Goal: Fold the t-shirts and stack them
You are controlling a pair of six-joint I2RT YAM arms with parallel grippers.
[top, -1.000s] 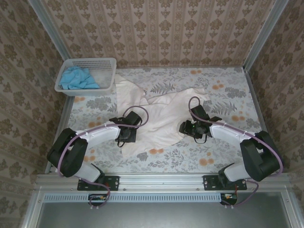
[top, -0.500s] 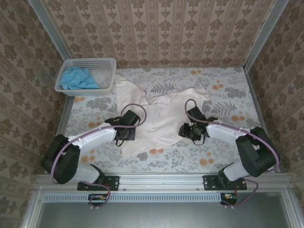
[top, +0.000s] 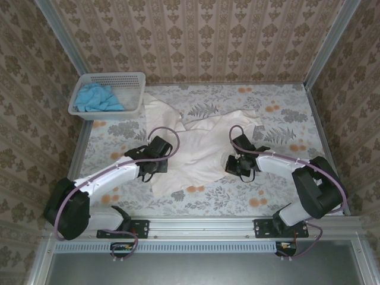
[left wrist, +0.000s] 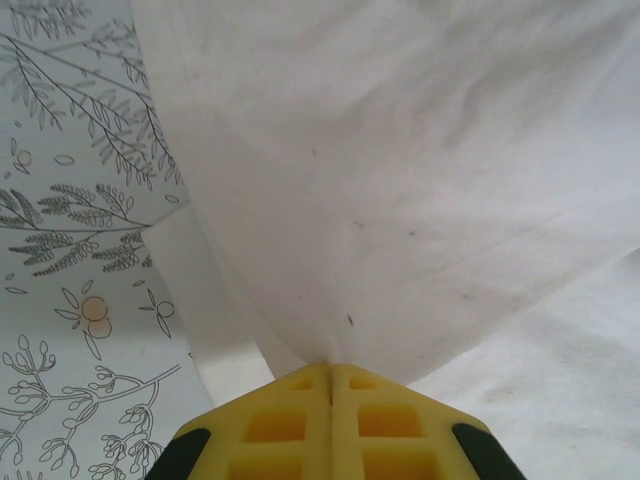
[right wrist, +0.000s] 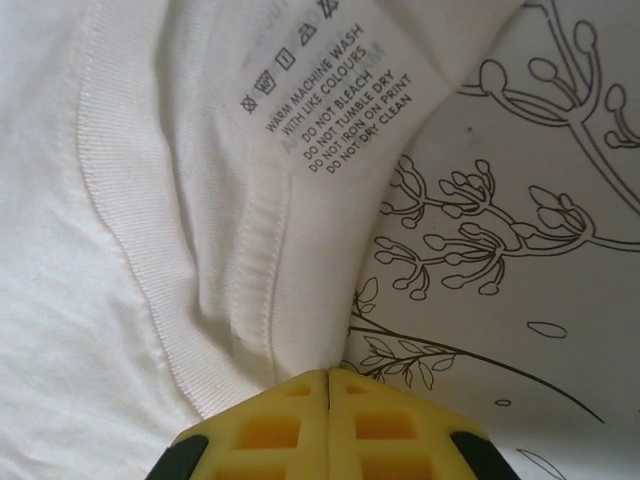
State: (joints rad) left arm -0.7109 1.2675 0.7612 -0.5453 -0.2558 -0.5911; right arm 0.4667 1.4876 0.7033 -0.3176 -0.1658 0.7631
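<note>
At ten o'clock the blue shirt [top: 97,98] waits in the basket [top: 113,76], so we judge the task is at its first step: spreading out the cream shirt [top: 199,148], which lies rumpled mid-surface [top: 279,193]. Our left claw [left wrist: 331,372] is pressed together on a fold at the shirt's eight o'clock edge, and the cloth tents up from its tips. Our right claw [right wrist: 328,378], at the three o'clock side, is likewise pinched tight on the ribbed collar [right wrist: 150,260], beside the care label [right wrist: 320,125]. Next, we think, both should lift and draw apart evenly, so that neither pinch slips and the shirt lands flat.
</note>
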